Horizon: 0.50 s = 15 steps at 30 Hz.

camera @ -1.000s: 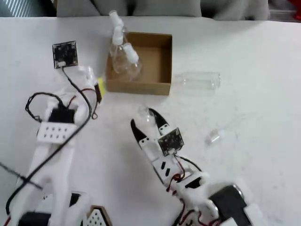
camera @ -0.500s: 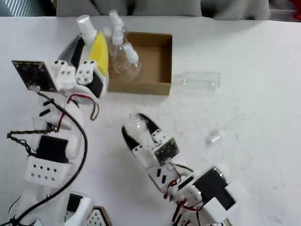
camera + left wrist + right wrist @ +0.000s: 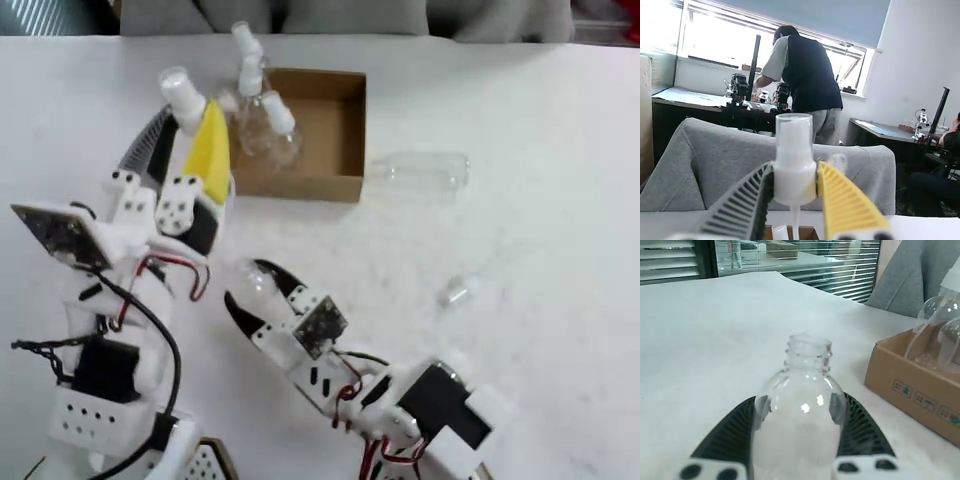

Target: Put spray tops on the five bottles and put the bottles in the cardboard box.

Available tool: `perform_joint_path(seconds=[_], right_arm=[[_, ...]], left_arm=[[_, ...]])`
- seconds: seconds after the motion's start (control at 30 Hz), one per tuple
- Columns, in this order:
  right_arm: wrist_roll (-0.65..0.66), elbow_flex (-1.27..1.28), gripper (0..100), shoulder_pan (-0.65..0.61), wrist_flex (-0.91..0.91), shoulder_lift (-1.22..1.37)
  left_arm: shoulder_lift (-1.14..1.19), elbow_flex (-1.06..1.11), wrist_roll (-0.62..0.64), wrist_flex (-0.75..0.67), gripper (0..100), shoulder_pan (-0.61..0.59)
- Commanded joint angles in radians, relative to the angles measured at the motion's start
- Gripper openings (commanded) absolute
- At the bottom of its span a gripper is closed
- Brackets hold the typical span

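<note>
Two parts, well apart: left gripper [image 3: 186, 108] pinches white plastic spray top [image 3: 794, 159]; right gripper [image 3: 250, 287] clasps clear plastic bottle [image 3: 799, 412], open neck apparently angled toward that top.

Cardboard box [image 3: 335, 130] right half open, capped bottles [image 3: 262, 125] crowding left, loose bottle [image 3: 420, 172] just beside, perhaps touching.

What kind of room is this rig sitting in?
Most likely a robotics lab or workshop. A bench under the windows carries what look like small robot arms, and another desk holds more gear. A grey sofa backs the white table.
</note>
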Motion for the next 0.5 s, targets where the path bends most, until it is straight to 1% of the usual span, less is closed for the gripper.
perform_joint_path(seconds=[0.0, 0.13, 0.47], right_arm=[[-0.008, -0.032, 1.5, -0.007, 0.004, -0.004], [-0.008, -0.032, 1.5, -0.007, 0.004, -0.004], [-0.003, -0.026, 1.5, -0.002, 0.004, -0.008]], left_arm=[[-0.031, 0.008, 0.028, -0.018, 4, 0.016], [-0.035, 0.043, 0.137, -0.025, 4, 0.008], [-0.035, 0.104, 0.144, -0.025, 4, 0.008]])
